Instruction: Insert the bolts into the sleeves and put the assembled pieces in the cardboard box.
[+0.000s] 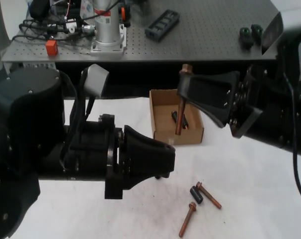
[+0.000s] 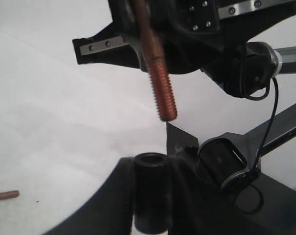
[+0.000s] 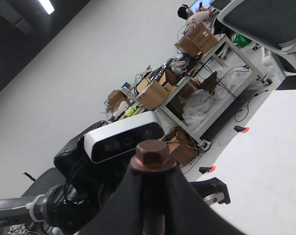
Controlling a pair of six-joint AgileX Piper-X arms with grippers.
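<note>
Over the white cloth-covered worktop (image 1: 250,199), the right gripper (image 1: 184,94) clamps a copper-coloured threaded hex-head bolt (image 2: 161,90) upright. Its tip hangs just above a smooth black cylindrical sleeve (image 2: 150,169), not touching. The left gripper (image 2: 150,196) pinches that sleeve upright. A brown cardboard box (image 1: 178,135) sits near the far edge.

Bench (image 1: 250,189) covered in white. Bears an open cardboard box (image 1: 178,135) toward the far edge, about midway along it. Nearer the near edge, right of the middle, carries a copper-coloured bolt (image 1: 209,195) lying flat, a short black sleeve (image 1: 196,193) just beside its head end, and a second bolt (image 1: 188,219) close by, nearer that edge.
</note>
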